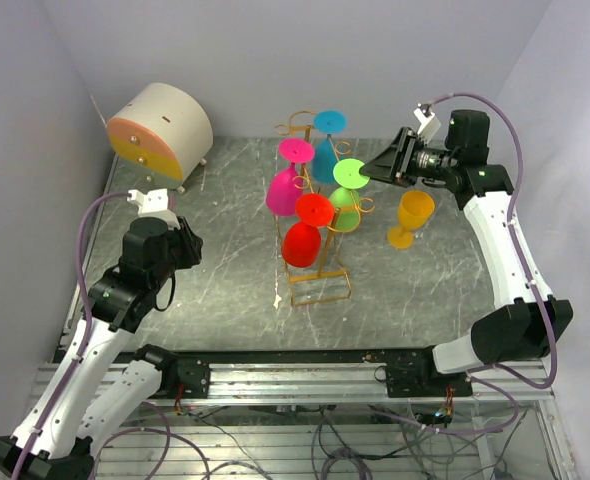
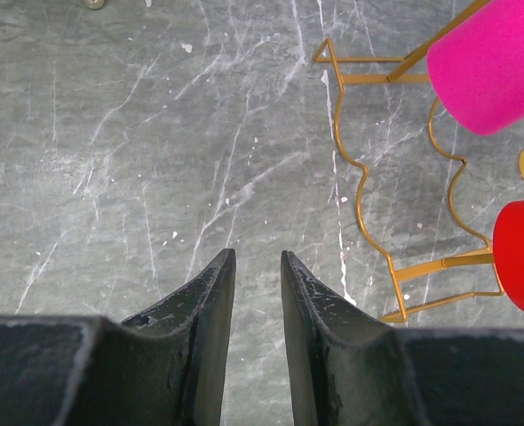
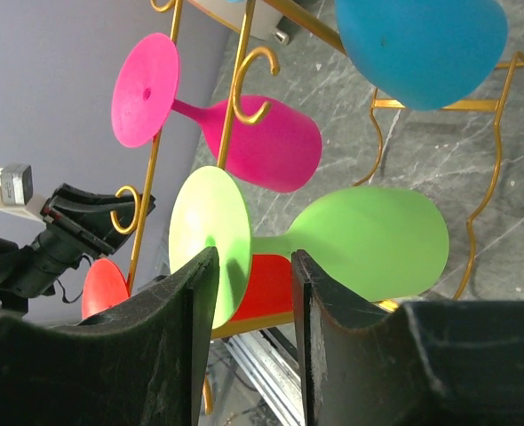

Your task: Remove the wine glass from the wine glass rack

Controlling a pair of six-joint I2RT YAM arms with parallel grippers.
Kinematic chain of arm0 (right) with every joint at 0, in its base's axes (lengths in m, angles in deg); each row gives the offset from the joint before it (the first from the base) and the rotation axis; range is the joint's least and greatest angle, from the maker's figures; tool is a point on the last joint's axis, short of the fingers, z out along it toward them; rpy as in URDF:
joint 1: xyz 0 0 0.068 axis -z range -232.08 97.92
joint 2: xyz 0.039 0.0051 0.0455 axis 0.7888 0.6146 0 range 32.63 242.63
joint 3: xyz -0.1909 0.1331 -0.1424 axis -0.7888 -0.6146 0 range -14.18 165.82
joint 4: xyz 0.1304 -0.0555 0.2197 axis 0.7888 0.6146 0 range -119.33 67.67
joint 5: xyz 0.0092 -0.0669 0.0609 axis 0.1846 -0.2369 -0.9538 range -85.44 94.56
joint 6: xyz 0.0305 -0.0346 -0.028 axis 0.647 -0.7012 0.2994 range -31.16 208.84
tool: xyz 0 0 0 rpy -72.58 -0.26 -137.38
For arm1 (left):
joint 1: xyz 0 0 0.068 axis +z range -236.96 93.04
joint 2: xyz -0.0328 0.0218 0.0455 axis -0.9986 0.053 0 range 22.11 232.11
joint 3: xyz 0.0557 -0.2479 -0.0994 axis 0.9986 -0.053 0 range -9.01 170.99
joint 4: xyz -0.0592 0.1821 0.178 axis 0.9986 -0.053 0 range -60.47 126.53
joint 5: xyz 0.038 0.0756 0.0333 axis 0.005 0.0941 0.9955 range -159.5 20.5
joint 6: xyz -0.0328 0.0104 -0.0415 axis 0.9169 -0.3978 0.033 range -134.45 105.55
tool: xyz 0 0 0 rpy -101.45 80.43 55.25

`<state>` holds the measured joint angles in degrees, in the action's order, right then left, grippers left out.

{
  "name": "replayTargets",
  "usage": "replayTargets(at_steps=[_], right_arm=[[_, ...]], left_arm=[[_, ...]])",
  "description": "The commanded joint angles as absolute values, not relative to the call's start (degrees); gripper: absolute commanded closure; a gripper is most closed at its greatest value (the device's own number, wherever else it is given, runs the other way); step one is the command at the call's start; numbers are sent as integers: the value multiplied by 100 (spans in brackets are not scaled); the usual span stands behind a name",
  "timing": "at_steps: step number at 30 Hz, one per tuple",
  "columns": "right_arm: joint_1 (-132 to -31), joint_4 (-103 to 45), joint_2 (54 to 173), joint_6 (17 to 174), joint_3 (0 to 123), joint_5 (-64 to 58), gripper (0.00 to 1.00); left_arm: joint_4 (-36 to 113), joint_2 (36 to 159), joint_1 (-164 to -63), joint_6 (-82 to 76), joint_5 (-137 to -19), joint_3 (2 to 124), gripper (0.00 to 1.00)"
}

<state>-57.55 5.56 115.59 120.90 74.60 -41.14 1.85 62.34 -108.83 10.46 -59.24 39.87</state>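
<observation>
While both arms hang over it, the grey marbled table (image 1: 225,270) runs up to pale walls on its left, far and right sides. A cream drum (image 1: 165,125) with an orange-and-yellow face sits in the far-left corner, close to the wall. Near the middle stands the wine glass rack (image 1: 322,272), holding four glasses upside down by their feet: blue (image 1: 325,160) farthest back, magenta (image 1: 283,190) on the left, green (image 1: 345,212) on the right and red (image 1: 301,243) nearest. An orange glass (image 1: 412,215) stands upright on the table just right of the rack. Bare table lies between the rack and the left gripper (image 2: 257,262), whose jaws are apart with nothing between them. The right gripper (image 1: 368,172) is at the green glass's foot, jaws apart, tips beside the stem.
</observation>
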Motion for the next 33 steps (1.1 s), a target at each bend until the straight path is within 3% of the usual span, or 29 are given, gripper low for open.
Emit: replayTargets(at_steps=[1, 5, 10, 14, 33], right_arm=[[-5812, 364, 11385, 12062, 7308, -4222, 63], [-5821, 244, 11375, 12154, 7284, -4323, 69], [-5818, 82, 11320, 12275, 7251, -4371, 89], [-5823, 41, 11289, 12336, 7248, -4365, 99], [-5804, -1342, 10831, 13917, 6508, -4053, 100]], left_arm=[[252, 6217, -10920, 1095, -5778, 3946, 62], [243, 6225, -10920, 1089, -5759, 3948, 62], [234, 6245, -10920, 1095, -5760, 3958, 62], [234, 6242, -10919, 1095, -5756, 3951, 62], [234, 6246, -10919, 1094, -5772, 3953, 62]])
